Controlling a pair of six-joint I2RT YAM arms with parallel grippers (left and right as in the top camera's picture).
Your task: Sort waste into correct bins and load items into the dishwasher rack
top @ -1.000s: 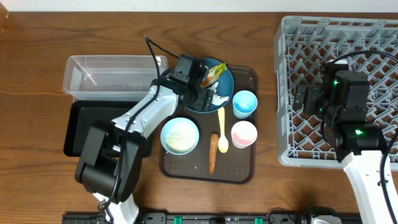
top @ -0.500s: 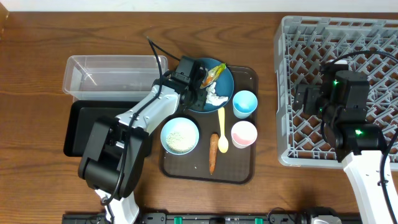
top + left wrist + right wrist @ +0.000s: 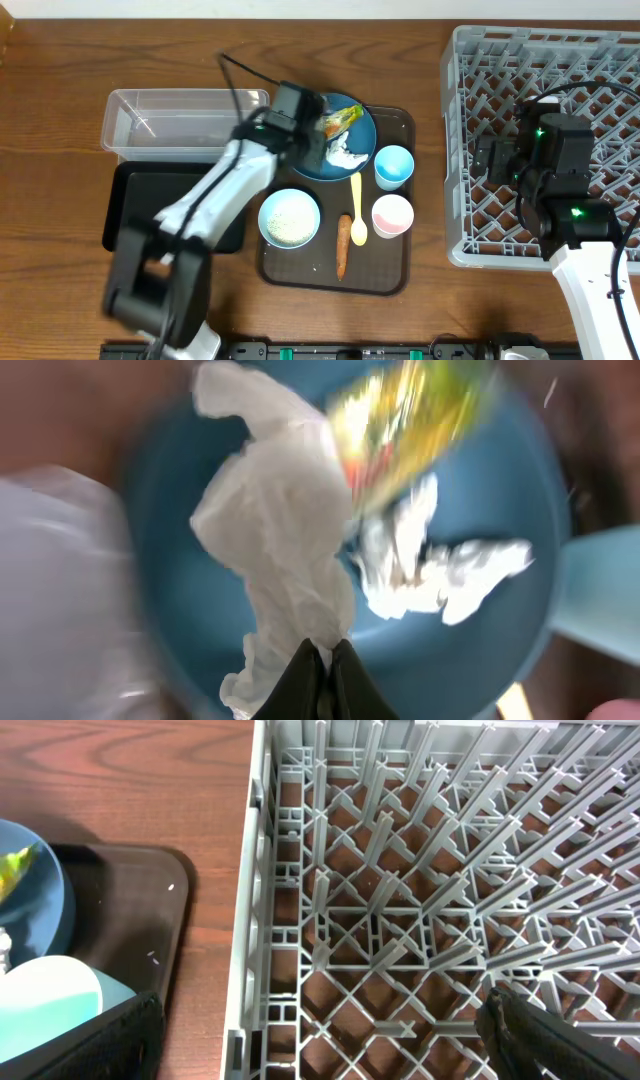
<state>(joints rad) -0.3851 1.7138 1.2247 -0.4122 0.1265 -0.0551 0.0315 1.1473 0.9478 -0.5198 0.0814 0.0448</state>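
We note the left gripper (image 3: 322, 668) has risen from the blue plate (image 3: 185, 625), jaws pinched on the tissue (image 3: 280, 540) above it. The right gripper (image 3: 320, 1045) stays spread wide over the rack (image 3: 400, 870).

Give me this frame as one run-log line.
left gripper: shut on tissue over plate | right gripper: open above rack | wrapper: on plate
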